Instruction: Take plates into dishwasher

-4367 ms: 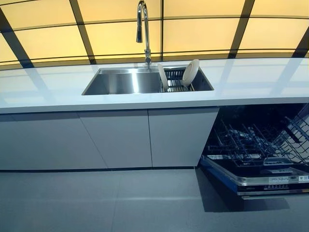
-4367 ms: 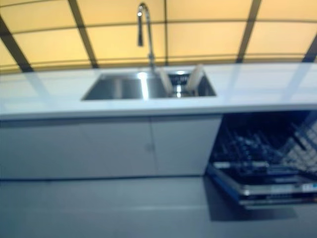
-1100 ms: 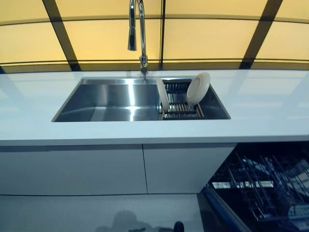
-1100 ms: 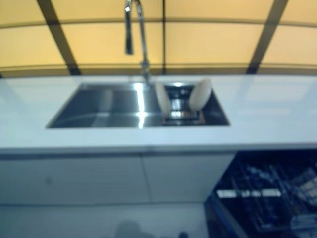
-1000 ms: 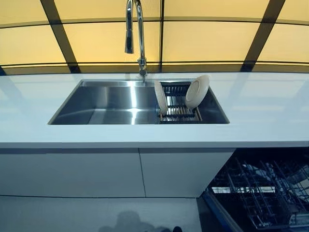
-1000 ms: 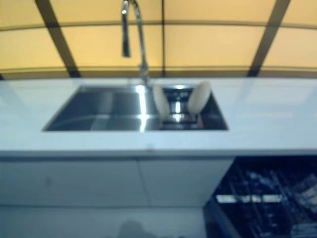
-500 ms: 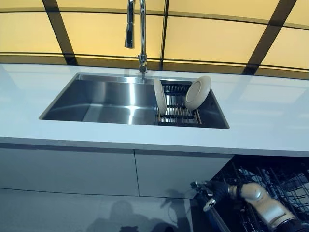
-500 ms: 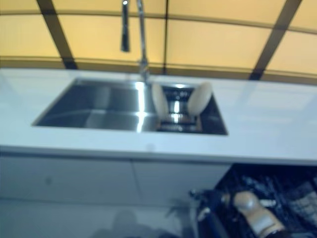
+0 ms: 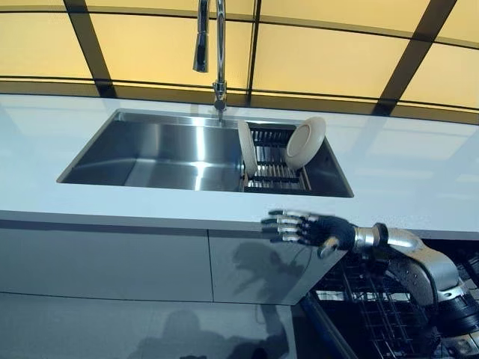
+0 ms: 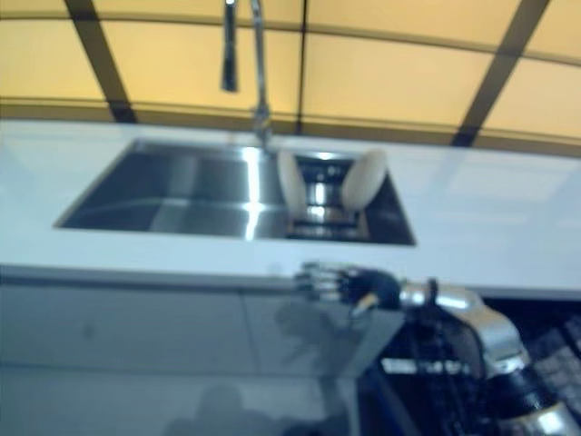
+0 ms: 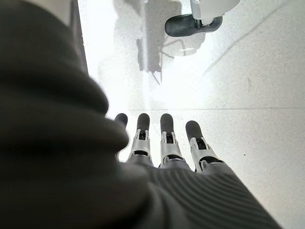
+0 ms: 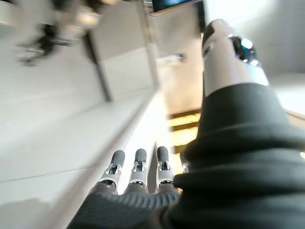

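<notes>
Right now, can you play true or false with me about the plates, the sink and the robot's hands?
1. Two plates stand on edge in the rack inside the sink. True: one plate stands at the rack's left end, the other plate leans at its right.
2. The right hand is holding a plate. False: its fingers are straight and empty, in front of the counter edge.
3. Water is running from the faucet. False: no water shows.
4. The left hand is open above the floor. True.
5. The plates are already in the dishwasher. False: both are in the sink rack.
</notes>
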Motion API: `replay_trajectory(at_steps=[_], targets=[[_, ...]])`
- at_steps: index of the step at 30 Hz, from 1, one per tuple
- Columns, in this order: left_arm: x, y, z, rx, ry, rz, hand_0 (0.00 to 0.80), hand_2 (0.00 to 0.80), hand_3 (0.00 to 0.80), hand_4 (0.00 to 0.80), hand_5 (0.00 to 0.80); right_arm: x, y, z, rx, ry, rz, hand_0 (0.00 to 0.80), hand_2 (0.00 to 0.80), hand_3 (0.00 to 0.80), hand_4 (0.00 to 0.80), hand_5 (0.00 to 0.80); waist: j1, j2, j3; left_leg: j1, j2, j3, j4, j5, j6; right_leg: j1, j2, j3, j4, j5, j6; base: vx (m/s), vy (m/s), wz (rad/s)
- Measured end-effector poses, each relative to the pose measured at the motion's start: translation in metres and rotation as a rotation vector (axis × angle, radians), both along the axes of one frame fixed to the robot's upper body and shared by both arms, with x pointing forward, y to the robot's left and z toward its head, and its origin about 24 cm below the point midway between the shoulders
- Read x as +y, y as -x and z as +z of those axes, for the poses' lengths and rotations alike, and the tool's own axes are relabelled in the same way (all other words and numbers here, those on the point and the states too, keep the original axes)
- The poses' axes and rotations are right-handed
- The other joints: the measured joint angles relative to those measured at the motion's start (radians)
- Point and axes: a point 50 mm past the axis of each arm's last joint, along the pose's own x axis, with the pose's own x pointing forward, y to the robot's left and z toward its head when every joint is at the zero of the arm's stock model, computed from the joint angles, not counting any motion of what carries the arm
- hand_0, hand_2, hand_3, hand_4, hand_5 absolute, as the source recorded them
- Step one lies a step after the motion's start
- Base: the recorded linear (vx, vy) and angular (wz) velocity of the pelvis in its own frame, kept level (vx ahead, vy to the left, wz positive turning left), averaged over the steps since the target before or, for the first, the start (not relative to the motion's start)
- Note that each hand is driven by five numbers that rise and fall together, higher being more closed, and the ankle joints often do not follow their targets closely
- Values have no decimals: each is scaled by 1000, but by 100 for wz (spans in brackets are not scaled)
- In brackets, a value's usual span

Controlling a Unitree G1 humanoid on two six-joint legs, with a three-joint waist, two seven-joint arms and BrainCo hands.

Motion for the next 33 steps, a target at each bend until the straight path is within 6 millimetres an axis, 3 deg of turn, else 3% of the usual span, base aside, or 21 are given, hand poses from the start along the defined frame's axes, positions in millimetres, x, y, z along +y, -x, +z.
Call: replay_trajectory(at_steps=[4, 8, 12, 17, 19, 20, 21, 22, 23, 24, 25, 26, 27, 30, 32, 33], targets=[[0, -3, 0, 5, 0, -26, 0, 0, 0, 0, 0, -24, -31, 42, -36, -220, -255, 0, 0, 0, 0, 0, 2, 3, 12, 27, 2, 2, -3, 0, 0, 26, 2, -2, -3, -1, 1, 50, -47, 1], [-1, -6, 1, 3, 0, -27, 0, 0, 0, 0, 0, -66, -55, 75, -62, -306, -647, 0, 0, 0, 0, 0, 4, 2, 13, 30, 2, 2, -2, 0, 0, 28, 2, -4, -1, -2, 3, 58, -42, 1], [-4, -9, 0, 2, 5, -31, 0, 0, 0, 0, 0, -112, -59, 94, -61, -377, -1037, 0, 0, 0, 0, 0, 2, 9, 17, 30, 3, 8, -2, 0, 0, 27, 3, -4, -1, -2, 2, 80, -65, -2], [-8, -28, 2, -41, 9, 7, 0, 0, 0, 0, 0, -136, -69, 125, -64, -379, -1370, 0, 0, 0, 0, 0, 2, 19, 24, 27, 8, 21, 33, -16, -7, 28, 8, 0, 6, -10, -9, 113, -110, -6], [-11, -28, -1, -41, 20, 47, 0, 0, 0, 0, 0, -130, -79, 135, -52, -341, -1426, 0, 0, 0, 0, 0, 9, 24, 27, -7, 25, 40, 158, -72, -25, 27, 15, -16, 49, -45, -32, -6, -150, -17], [-13, -32, -1, -51, 20, 58, 0, 0, 0, 0, 0, -131, -79, 141, -68, -329, -1461, 0, 0, 0, 0, 0, 23, 17, 36, -103, 27, 37, 365, -118, -56, 18, 19, -28, 81, -75, -44, -40, -85, -6], [-14, -38, 0, -68, 23, 52, 0, 0, 0, 0, 0, -132, -79, 143, -70, -321, -1485, 0, 0, 0, 0, 0, 26, 4, 43, -178, 25, 38, 516, -117, -64, 11, 3, -24, 90, -79, -48, 0, 0, 0], [-21, -40, -2, -74, 40, 50, 0, 0, 0, 0, 0, -131, -80, 150, -83, -315, -1510, 0, 0, 0, 0, 0, 43, 10, 47, -282, 35, 14, 719, -80, -85, 28, 7, -25, 91, -85, -57, 52, 51, -5], [-27, -39, -4, -70, 56, 49, 0, 0, 0, 0, 0, -129, -80, 155, -97, -321, -1521, 0, 0, 0, 0, 0, 56, 19, 49, -343, 36, -7, 812, -60, -72, 37, 10, -33, 89, -84, -63, 89, 140, 2], [-32, -35, -7, -49, 64, 37, 0, 0, 0, 0, 0, -126, -81, 156, -106, -311, -1533, 0, 0, 0, 0, 0, 55, 16, 51, -369, 39, -10, 761, -76, -72, 47, 4, -55, 78, -87, -65, 111, 176, 8], [-33, -32, -8, -36, 65, 25, 0, 0, 0, 0, 0, -123, -83, 154, -112, -285, -1536, 0, 0, 0, 0, 0, 55, 4, 52, -370, 29, -2, 618, -75, -70, 54, -7, -70, 71, -89, -68, 162, 228, 11], [-35, -31, -9, -30, 68, 23, 0, 0, 0, 0, 0, -115, -87, 152, -129, -232, -1533, 0, 0, 0, 0, 0, 48, -7, 54, -331, 8, 17, 366, -38, -72, 58, -20, -99, 48, -89, -67, 176, 198, 11], [-37, -32, -9, -31, 74, 23, 0, 0, 0, 0, 0, -111, -89, 150, -132, -202, -1530, 0, 0, 0, 0, 0, 38, -10, 57, -326, -4, 20, 282, -13, -51, 63, -21, -106, 30, -88, -65, 225, 226, 2], [-40, -32, -10, -25, 78, 36, 0, 0, 0, 0, 0, -92, -94, 139, -116, -119, -1471, 0, 0, 0, 0, 0, 23, -7, 56, -248, -36, 27, 233, 18, 9, 93, -29, -109, 23, -82, -57, 250, 192, -5], [-39, -35, -9, -36, 71, 36, 0, 0, 0, 0, 0, -86, -92, 139, -134, -81, -1431, 0, 0, 0, 0, 0, 18, 19, 36, -183, -17, 19, 167, 33, 8, 90, -9, -113, 28, -87, -49, 173, 85, 0], [-38, -39, -7, -51, 66, 43, 0, 0, 0, 0, 0, -88, -92, 138, -129, -64, -1426, 0, 0, 0, 0, 0, 7, 17, 35, -170, -16, 22, 121, 75, 16, 89, -10, -118, 31, -86, -42, 144, 72, 13]])
